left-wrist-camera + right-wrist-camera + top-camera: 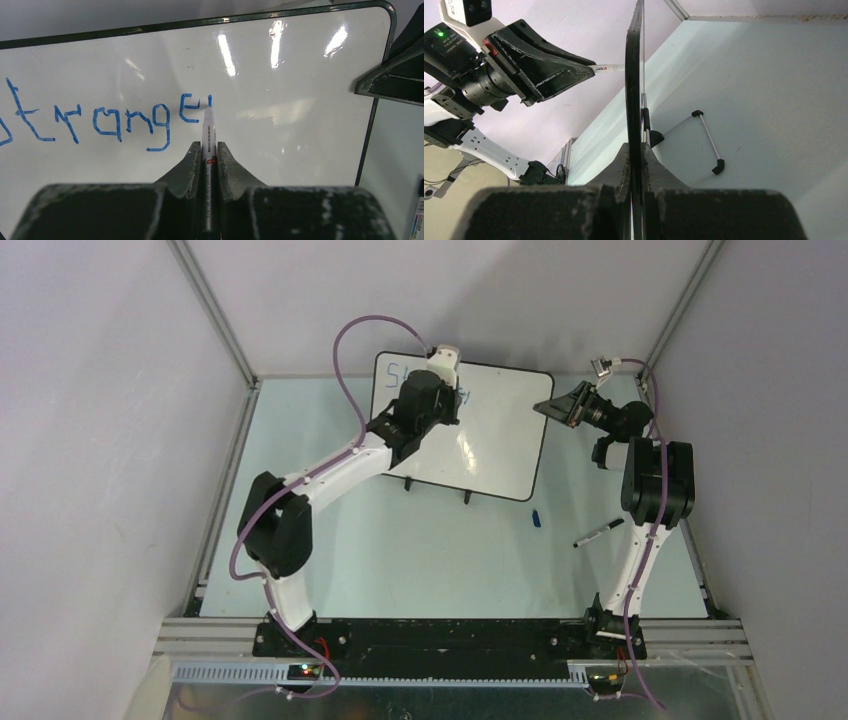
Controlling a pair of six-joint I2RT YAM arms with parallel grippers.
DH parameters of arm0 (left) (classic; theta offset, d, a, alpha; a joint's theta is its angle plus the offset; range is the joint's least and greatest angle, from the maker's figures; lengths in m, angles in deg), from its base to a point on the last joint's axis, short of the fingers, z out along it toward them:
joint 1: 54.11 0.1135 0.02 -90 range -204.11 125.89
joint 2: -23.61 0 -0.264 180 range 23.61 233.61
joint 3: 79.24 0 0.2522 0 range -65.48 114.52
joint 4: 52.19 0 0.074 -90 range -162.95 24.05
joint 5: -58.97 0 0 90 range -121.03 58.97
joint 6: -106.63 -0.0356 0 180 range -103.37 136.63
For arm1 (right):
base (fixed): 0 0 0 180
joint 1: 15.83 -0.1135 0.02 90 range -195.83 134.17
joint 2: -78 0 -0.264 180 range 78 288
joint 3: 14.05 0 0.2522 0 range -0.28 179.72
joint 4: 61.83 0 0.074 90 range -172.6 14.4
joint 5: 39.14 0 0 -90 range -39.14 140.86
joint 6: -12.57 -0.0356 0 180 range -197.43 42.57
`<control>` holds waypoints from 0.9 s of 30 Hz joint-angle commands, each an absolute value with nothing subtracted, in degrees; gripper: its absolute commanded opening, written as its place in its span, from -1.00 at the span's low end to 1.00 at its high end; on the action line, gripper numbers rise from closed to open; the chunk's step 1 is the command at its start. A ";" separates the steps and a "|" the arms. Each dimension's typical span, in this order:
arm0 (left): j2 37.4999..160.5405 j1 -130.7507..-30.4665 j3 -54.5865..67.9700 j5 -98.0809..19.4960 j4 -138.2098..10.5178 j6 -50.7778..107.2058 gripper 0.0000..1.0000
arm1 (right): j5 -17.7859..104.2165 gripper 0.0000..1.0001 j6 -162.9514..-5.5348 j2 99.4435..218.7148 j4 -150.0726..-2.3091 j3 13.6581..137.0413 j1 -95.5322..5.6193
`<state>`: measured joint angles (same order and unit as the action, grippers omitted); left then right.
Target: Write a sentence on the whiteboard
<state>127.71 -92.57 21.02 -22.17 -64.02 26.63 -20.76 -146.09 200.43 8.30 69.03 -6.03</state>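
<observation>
You are working over a pale table (pixel 400 550), and the whiteboard (pixel 500 420) is standing in its far middle, its glossy face turning toward the arm bases and its two small black feet (pixel 467 497) resting on the table at the near edge. Your left arm (pixel 330 475) is reaching across the board's left part, and your right arm (pixel 640 550) is bending in toward the board's right side. The right claw (pixel 635 150) is clamping the whiteboard's black rim edge-on, its jaws sitting closed on either face of the board. The left claw (pixel 208 147) is squeezing a white-barrelled marker (pixel 209 125) between closed jaws, the barrel running straight out between the fingertips. The sentence (pixel 110 122) is showing in thin blue strokes across the board's upper left; in the left wrist view it is reading "trange", with a partial letter cut off at the left border. The marker's tip is touching the board just right of the final "e", where a short blue stroke is sitting. A second, black-capped white marker (pixel 598 532) is lying on the table near the right arm, well apart from the board, and a small blue cap (pixel 536 518) is lying just off the board's near right corner.
</observation>
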 commanded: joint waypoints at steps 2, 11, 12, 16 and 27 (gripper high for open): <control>128.40 -92.72 24.01 -21.89 -63.92 25.66 -1.00 | -20.86 -1.00 -148.61 196.26 10.75 69.60 -5.67; 129.08 -92.70 24.60 -22.02 -64.46 25.73 -1.00 | -20.86 -1.00 -148.62 196.21 10.72 69.60 -5.63; 129.13 -92.74 24.74 -21.95 -64.63 25.71 -1.00 | -20.86 -1.00 -148.57 196.21 10.72 69.59 -5.63; 129.32 -92.74 24.94 -21.88 -64.74 25.69 -1.00 | -20.95 -1.00 -148.69 196.21 10.72 69.63 -5.63; 130.17 -92.75 26.33 -23.14 -64.84 26.10 -1.00 | -20.95 -1.00 -148.65 196.21 10.72 69.61 -5.63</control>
<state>129.28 -92.57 23.10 -22.34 -65.30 26.66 -20.71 -146.18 200.43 8.26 69.03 -6.00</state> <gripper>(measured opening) 0.151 0.069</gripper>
